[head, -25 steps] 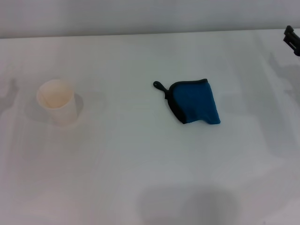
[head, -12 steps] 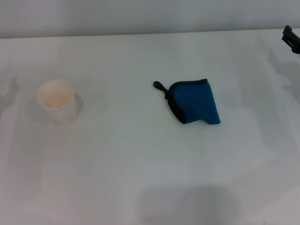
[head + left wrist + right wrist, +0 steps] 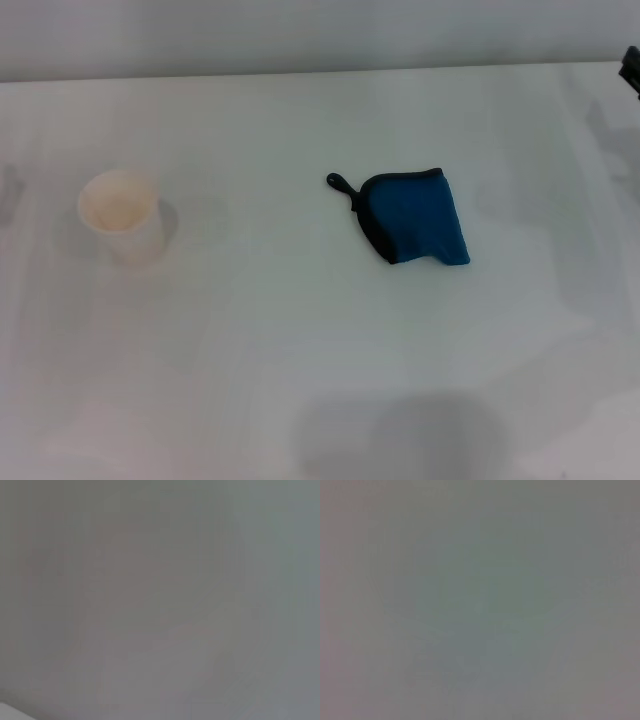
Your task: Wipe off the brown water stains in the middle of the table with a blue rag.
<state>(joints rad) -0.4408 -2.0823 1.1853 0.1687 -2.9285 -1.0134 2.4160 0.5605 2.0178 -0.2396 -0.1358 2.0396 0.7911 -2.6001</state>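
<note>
Near the worktop's middle the blue rag is lying folded, no brown stain showing anywhere; the right claw is peeking in far right, grip unreadable.

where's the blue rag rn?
Head view: the blue rag lies flat on the white table, just right of centre, well to the right of the paper cup, with no gripper near it.

right gripper: only a dark sliver at the head view's far right edge, raised.
left gripper: out of view.
</note>
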